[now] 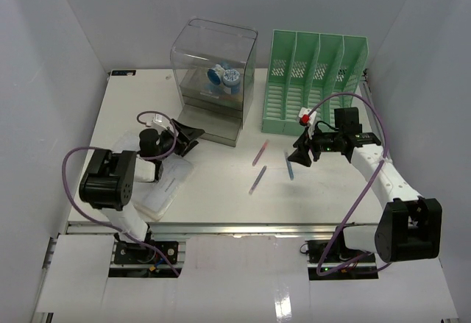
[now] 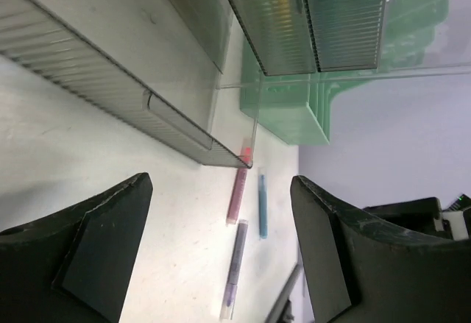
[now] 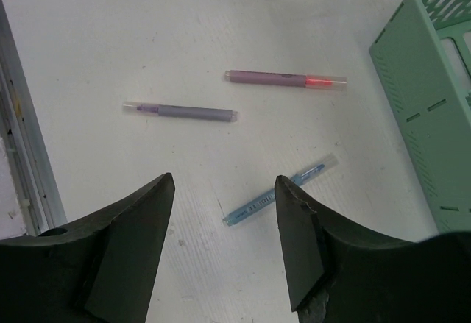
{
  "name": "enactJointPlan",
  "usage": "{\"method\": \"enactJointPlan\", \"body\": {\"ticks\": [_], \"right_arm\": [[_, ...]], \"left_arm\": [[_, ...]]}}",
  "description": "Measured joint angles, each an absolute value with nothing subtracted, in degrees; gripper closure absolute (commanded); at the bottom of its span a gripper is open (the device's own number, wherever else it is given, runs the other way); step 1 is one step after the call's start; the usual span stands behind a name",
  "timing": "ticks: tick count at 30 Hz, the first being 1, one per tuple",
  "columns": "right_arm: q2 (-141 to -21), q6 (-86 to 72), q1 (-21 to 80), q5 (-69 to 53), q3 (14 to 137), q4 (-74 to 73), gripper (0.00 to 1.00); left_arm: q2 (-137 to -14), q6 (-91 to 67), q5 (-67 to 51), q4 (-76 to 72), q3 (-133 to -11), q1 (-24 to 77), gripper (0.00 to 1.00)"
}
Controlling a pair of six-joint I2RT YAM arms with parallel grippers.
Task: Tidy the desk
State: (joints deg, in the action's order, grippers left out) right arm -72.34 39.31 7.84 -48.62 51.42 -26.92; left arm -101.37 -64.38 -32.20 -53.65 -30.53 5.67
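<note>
The white desk (image 1: 221, 165) holds three pens in its middle: a pink one (image 1: 260, 152), a purple one (image 1: 257, 179) and a blue one (image 1: 289, 165). My right gripper (image 1: 300, 157) hovers just right of the blue pen, open and empty. In the right wrist view its gripper (image 3: 221, 227) stands above the blue pen (image 3: 280, 190), with the purple pen (image 3: 180, 110) and pink pen (image 3: 285, 79) farther off. My left gripper (image 1: 193, 135) is open and empty beside the clear drawer box (image 1: 213, 80). The left wrist view shows the gripper (image 2: 221, 242) facing the pens (image 2: 237, 264).
A green file rack (image 1: 316, 80) stands at the back right, next to the drawer box, which holds blue and white rolls (image 1: 223, 78). A white pad (image 1: 165, 187) lies under the left arm. An aluminium rail (image 3: 22, 154) runs along the desk's front edge.
</note>
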Motion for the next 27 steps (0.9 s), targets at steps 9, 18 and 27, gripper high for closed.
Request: {"method": "enactJointPlan", "body": {"ticks": [9, 18, 27], "right_arm": [[-72.4, 42.9, 7.9, -46.4, 51.4, -28.4, 0.31], [-72.5, 43.8, 7.7, -43.7, 50.7, -28.5, 0.31], [-72.5, 42.1, 5.3, -42.0, 50.7, -27.7, 0.31]], "left_arm": [[-67.7, -45.7, -20.6, -30.8, -23.1, 10.5, 0.16], [-70.5, -28.1, -7.8, -13.3, -35.1, 36.5, 0.26], [-91.7, -17.7, 5.5, -2.6, -50.4, 51.9, 0.37]]}}
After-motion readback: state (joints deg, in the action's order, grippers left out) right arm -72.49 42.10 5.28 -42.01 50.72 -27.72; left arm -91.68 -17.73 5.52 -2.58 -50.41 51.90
